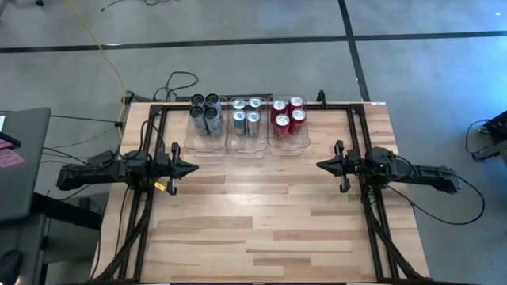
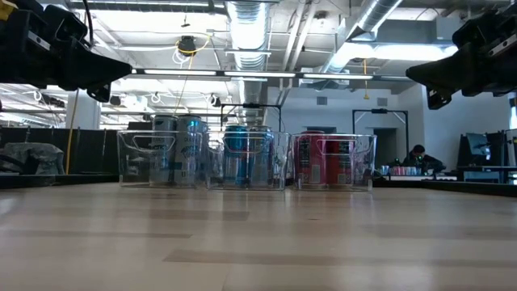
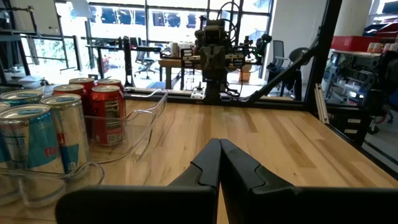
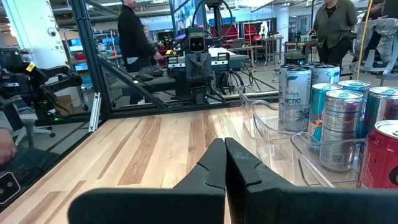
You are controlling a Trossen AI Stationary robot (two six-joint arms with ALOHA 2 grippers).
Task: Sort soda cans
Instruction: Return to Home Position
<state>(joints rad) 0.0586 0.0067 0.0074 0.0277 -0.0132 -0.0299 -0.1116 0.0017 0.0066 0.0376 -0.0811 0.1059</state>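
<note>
Three clear plastic bins stand side by side at the table's far edge, each with soda cans upright inside. The left bin [image 1: 206, 141] holds dark grey cans [image 1: 207, 117], the middle bin holds silver-and-blue cans [image 1: 246, 119], and the right bin holds red cans [image 1: 288, 117]. My left gripper [image 1: 194, 168] is shut and hovers level above the table's left side, pointing right. My right gripper [image 1: 319, 165] is shut and hovers level above the right side, pointing left. Both stand nearer than the bins and hold nothing.
Bare wooden tabletop [image 1: 261, 214] lies between the grippers and toward the near edge. Black frame rails [image 1: 368, 229] run along both sides of the table. In the right wrist view, people stand in the room beyond the table [image 4: 134, 31].
</note>
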